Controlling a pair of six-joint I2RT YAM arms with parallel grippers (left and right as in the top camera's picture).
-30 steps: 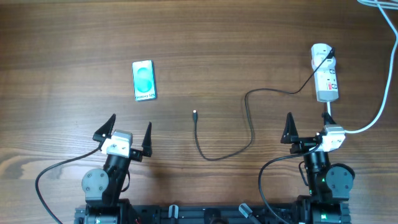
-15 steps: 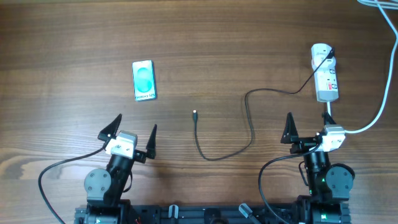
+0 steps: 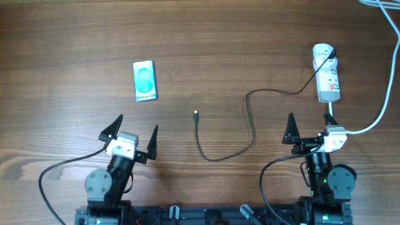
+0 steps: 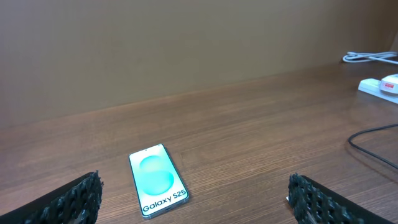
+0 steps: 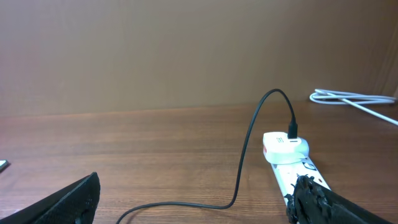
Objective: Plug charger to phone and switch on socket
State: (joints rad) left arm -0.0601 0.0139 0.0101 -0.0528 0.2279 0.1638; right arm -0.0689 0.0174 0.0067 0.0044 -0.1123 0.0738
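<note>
The left pincer (image 3: 137, 123) shifts a touch right and settles, it and the right pincer (image 3: 309, 119) both gaping empty at the near edge, so nothing's begun: the turquoise-screened, white-edged phone (image 3: 144, 80) lies far left, the thin black charger cable (image 3: 248, 106) trails its loose tip across the middle of the wooden worktop (image 3: 62, 50), its other end in the white power strip (image 3: 327, 74) far right.

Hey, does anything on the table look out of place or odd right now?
Nothing looks spilled or damaged. The charger lies in loose loops, and its connector tip lies free, well apart from the phone. The phone sits slightly askew.
</note>
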